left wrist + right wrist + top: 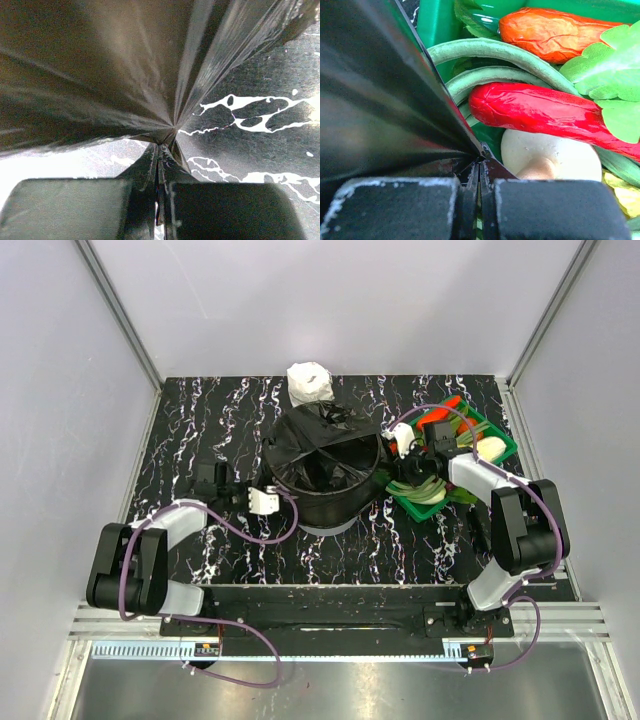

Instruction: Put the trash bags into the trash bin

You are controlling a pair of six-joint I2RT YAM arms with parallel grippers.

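Black trash bag over trash bin | left claw, right claw clamp it | green basket alongside

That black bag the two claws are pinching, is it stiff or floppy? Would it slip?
Probably floppy: the bag fans into folds from where the left gripper pinches it. Likely light and slippery, since it looks thin and glossy.

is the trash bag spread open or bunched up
Spread open: the trash bag drapes over the trash bin, its mouth stretched wide.
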